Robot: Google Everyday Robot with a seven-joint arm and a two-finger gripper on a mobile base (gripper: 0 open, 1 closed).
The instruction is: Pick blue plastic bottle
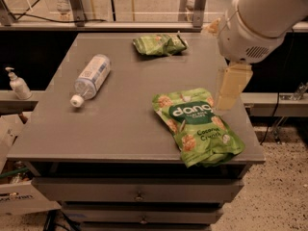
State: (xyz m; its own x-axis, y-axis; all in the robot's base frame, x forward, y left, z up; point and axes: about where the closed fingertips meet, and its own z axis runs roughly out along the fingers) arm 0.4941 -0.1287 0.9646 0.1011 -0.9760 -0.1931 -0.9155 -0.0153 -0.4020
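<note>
Lying on its side, the blue plastic bottle (pixel 91 75) is on the left part of the gray table (pixel 130 129). It is see-through, with a pale label and a little white cap (pixel 77 100). The cap points to the near left corner of the table, and the bottom end points to the far side. So the long way of the bottle runs on a slant, not straight across. Nothing touches it, and there is bare table all around it. The gripper (pixel 225 99) is over on the right side of the picture. It hangs down from the big white arm (pixel 260 23), just beside the top corner of the big green snack bag (pixel 197 126). It is wide open. The bottle is well apart from the gripper, off to the left in the picture. I think the gripper has to go across the table, past the big bag, and then turn so it can close across the thin way of the bottle. The bottle is round, so it could roll if bumped. A small green bag (pixel 159 44) sits near the far edge. A white pump bottle (pixel 18 84) stands off the table on the left, and that is not the one to pick.
</note>
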